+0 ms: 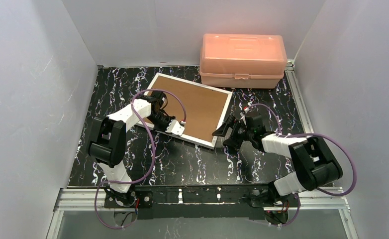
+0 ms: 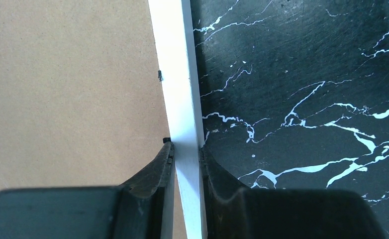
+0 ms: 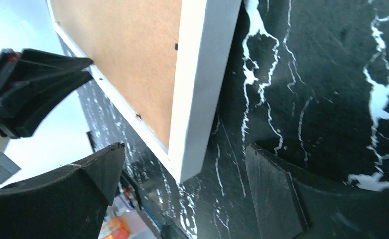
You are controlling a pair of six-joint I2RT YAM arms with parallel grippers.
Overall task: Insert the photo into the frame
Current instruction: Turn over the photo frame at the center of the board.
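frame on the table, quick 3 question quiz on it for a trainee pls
1. True or false: the left pincer is shut on the white edge of the frame.
2. Which side of the frame faces up? A: clear pane. B: brown backing board. C: a printed picture.
3. Fill in: the right pincer, near the frame's corner, stands ___.

Key: 1 true; 2 B; 3 open.

No legible text or markings
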